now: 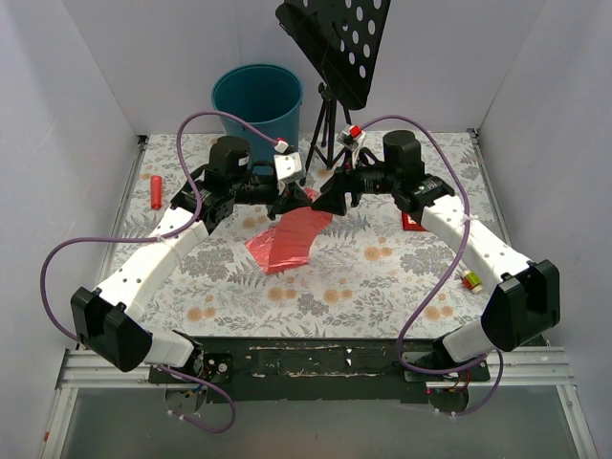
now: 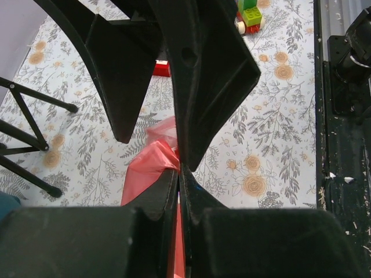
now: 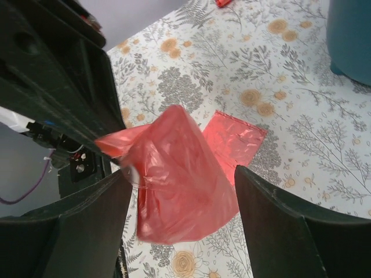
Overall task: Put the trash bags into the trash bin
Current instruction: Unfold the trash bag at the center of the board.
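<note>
Floral-patterned table (image 1: 382, 277) carries the red trash bag (image 1: 287, 239), one end lifted and clamped in the left end effector (image 2: 179, 168). The right end effector (image 3: 182, 191) stands apart around it. The bag is not yet in the teal trash bin (image 1: 251, 124).

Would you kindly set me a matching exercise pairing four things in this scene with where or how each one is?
Things:
1. trash bag
2. trash bin
3. right gripper
4. red cylinder

Places or states:
A. lying near the left edge of the table
B. open, a finger on either side of the red film
C. pinched in the shut left gripper
D. standing upright at the far side, teal

Pairs: 1-C, 2-D, 3-B, 4-A
</note>
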Tool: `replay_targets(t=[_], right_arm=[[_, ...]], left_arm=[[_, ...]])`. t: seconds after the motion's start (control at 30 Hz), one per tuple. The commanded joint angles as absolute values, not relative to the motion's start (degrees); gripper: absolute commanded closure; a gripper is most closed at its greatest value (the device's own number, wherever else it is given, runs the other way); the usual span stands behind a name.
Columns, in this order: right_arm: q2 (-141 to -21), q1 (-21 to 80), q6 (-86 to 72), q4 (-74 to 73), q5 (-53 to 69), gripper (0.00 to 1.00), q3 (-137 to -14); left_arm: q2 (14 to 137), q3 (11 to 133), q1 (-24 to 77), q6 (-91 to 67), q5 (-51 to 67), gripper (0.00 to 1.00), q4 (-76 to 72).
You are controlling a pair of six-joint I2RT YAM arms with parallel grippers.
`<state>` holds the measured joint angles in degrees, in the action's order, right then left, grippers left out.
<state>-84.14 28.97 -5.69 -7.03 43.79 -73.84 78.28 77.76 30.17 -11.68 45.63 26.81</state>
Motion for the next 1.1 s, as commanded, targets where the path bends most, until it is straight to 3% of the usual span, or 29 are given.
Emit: replay_targets(t=[0.0,0.4,0.57,1.07], right_arm=[[-81.39,29.18,-7.47,-2.29,49.48,0.21,-75.59],[-83.67,29.09,-5.36,-4.04,44.12,0.27,-76.73],[-83.32,27.78,-5.71,-3.43,45.7,0.37,-76.73],[-84.81,29.0,-3.26,-4.83,43.69,0.34,-77.87]], left_arm=[[76.9,78.23,30.41,-8.53,45.7,1.0,28.83],[76.91,79.28,30.59,-9.23,46.32,1.0,28.83],[76.38,78.4,30.67,-5.1,45.97,1.0,31.02],[77.34,80.42,30.67,-12.74,45.26,1.0,26.46]])
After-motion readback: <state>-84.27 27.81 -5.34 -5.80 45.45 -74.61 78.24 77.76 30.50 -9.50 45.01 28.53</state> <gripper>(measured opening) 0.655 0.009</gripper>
